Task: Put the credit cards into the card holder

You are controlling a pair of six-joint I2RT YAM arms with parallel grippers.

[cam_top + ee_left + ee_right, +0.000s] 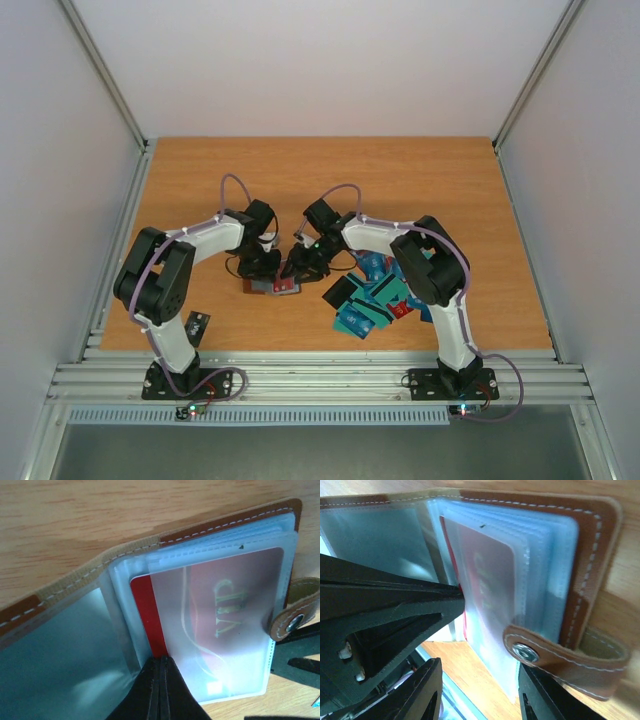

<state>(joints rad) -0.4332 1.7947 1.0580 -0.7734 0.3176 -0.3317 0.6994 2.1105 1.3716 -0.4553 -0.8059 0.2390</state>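
The holder [272, 287] lay open on the desk [400, 180] between both hands. The left hand [160, 685] was closed, its tips at the sleeve edge by a red card [144, 610]. The right hand [480, 695] stood open near the strap [555, 655]. Loose cards [372, 298] lay to the right.

Top view: bright, even, diffuse light from above; soft, faint shadows on the table [450, 180]. Wrist views: very close, soft focus. Pale glare hazes the card holder [225, 527] sleeves. Left gripper [160, 662] reads as a dark, blurred wedge at frame bottom.
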